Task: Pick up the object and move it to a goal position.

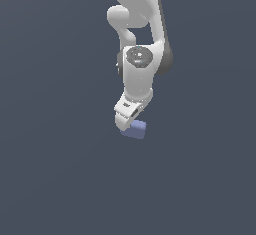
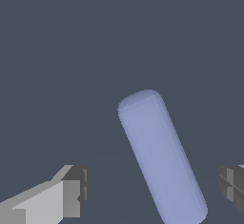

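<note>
Claw over the blue block

We see our claw (image 2: 152, 189) spread wide, holding nothing; the periwinkle block (image 2: 162, 156) lies slanted between its fingers (image 2: 71, 197), touching neither.

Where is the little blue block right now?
In the exterior view, the blue block sits just under the white gripper; the wrist view shows it between the open fingers.

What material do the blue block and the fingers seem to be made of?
Blue block: probably matte plastic or foam; even periwinkle colour, soft rounded edges, no gloss. Being a render, this stays open.
Fingers: pale grey bodies with darker grey pads, maybe rubber; flat, unshiny faces.
</note>
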Tool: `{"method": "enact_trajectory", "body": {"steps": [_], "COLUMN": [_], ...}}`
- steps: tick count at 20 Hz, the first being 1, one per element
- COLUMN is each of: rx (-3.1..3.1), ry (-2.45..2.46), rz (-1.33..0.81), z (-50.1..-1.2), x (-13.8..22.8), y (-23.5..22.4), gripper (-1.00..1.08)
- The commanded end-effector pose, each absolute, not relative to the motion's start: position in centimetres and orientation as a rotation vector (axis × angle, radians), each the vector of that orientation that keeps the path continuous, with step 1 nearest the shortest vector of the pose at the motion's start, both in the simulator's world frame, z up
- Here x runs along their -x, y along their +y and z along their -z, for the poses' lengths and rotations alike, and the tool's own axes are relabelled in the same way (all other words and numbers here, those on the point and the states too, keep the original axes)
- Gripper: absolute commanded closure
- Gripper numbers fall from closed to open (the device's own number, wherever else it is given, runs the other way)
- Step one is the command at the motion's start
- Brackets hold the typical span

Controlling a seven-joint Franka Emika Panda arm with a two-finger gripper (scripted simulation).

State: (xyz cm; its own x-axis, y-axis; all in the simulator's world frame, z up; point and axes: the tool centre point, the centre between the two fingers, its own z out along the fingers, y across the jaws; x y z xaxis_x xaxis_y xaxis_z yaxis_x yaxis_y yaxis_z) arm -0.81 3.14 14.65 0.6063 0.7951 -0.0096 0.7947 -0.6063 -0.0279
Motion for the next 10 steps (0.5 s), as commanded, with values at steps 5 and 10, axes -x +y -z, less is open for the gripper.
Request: {"method": "enact_trajectory", "body": {"steps": [5,10], "rx": [2.673,2.588], "ry": [-1.627,-1.770], "rz": [-0.017,-0.009], "z": [-14.61,-14.59], "x": [0.41,0.16], "y": [2.74,2.50], "gripper": [-0.92,-0.92]}}
